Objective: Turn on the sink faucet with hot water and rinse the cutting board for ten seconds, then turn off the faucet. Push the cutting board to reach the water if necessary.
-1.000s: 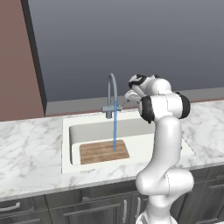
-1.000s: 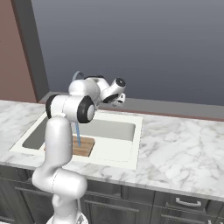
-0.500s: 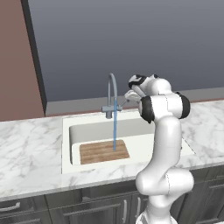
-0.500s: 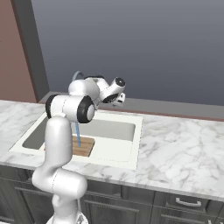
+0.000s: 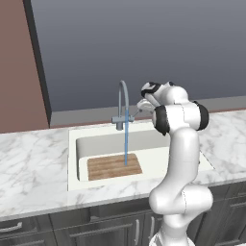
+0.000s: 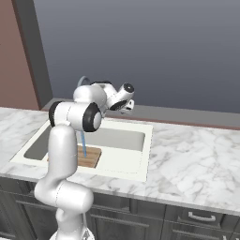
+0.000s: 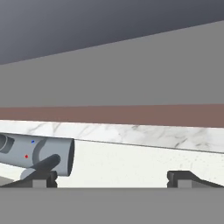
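Water [image 5: 126,144] streaming onto cutting board [image 5: 114,166] in sink [image 5: 72,158], claw [image 7: 111,177] released beside faucet [image 5: 122,103]

I see sink [image 5: 72,158] set in countertop [image 5: 29,163] | faucet [image 5: 123,103] at sink's back rim, ctr | cutting board [image 5: 114,166] flat in basin, front, under spout | water [image 5: 126,144] lands on board's rear-right part | gripper [image 5: 140,106] just right of faucet base, behind sink

Arm [image 5: 178,144]: no visible displacement, centre-right of frame.
Water [image 5: 126,144]: unchanged stream onto the cutting board [image 5: 114,166].
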Tool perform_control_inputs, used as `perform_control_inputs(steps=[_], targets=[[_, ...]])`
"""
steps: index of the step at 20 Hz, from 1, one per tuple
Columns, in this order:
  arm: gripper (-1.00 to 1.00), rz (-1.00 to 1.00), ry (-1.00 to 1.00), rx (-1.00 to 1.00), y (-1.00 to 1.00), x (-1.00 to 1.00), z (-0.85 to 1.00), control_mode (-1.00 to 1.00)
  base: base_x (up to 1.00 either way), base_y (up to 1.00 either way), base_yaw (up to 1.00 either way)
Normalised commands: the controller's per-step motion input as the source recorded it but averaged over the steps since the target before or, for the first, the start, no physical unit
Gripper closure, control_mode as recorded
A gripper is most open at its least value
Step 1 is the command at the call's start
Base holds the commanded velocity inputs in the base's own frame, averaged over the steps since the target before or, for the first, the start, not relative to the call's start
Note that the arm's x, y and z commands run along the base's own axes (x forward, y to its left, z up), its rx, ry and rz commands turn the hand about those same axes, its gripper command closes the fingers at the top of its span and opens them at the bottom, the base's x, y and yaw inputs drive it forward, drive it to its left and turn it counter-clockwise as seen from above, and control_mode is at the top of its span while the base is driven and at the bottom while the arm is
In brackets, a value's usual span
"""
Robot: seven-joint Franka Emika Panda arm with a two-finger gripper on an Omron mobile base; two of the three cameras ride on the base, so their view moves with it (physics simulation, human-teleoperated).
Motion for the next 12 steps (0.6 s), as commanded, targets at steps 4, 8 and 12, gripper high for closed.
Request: perform_control_inputs(steps=[4, 8, 12], targets=[[-1.00, 0.00, 0.00, 0.00, 0.00, 0.00, -0.11, -1.00, 0.00, 0.00, 0.00], [-1.00, 0.00, 0.00, 0.00, 0.00, 0.03, -0.14, -1.00, 0.00, 0.00, 0.00], [-1.00, 0.00, 0.00, 0.00, 0.00, 0.02, -0.08, -1.00, 0.00, 0.00, 0.00]])
